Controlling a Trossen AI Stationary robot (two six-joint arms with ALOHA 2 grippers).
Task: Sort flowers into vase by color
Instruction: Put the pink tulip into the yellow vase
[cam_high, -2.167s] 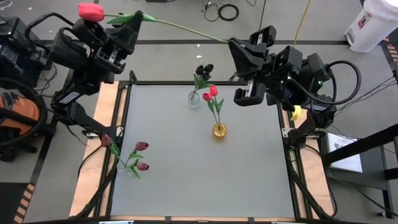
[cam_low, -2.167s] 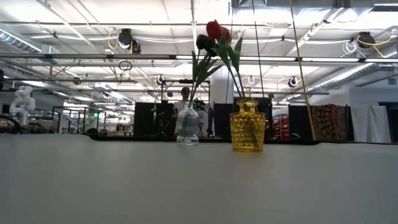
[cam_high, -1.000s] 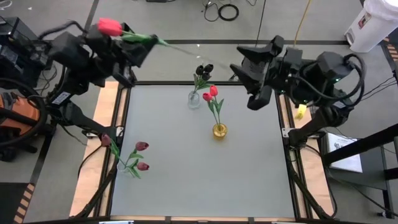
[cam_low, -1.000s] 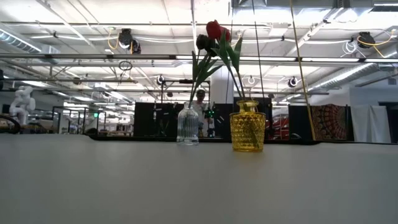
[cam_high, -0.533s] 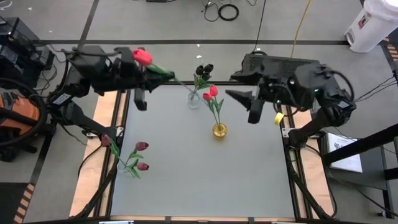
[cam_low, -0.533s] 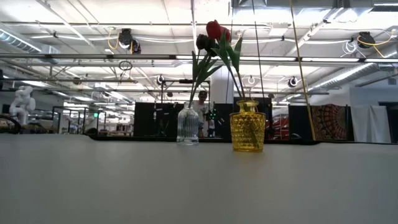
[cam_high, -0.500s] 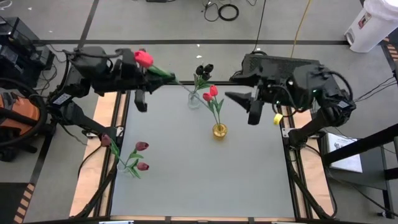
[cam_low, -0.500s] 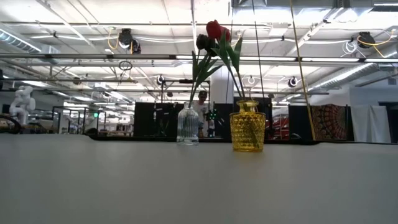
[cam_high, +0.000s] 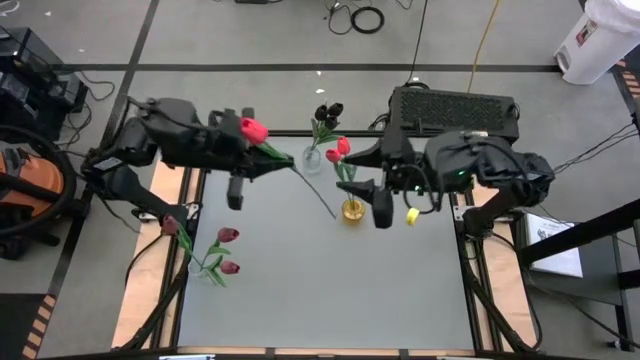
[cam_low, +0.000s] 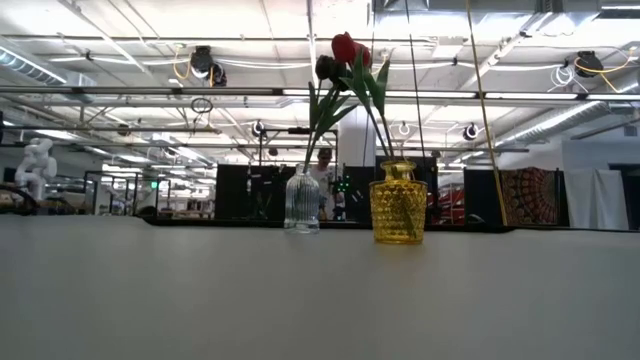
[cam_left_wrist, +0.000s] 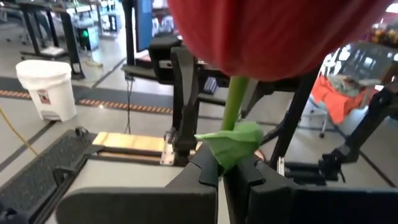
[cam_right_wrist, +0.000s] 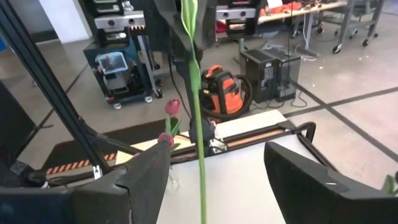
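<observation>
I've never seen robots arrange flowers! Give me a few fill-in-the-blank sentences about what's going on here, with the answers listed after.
1. The left pincer is shut on a tulip whose head is ____.
2. The right pincer holds nothing; its fingers are ____.
3. The yellow vase holds ____ red tulips.
4. The black tulips stand in the ____ vase.

Answers: red; open; two; clear

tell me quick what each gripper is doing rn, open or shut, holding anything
Left gripper: shut on the red tulip, just below its head.
Right gripper: open, holding nothing; the tulip's stem hangs in front of its fingers.
</observation>
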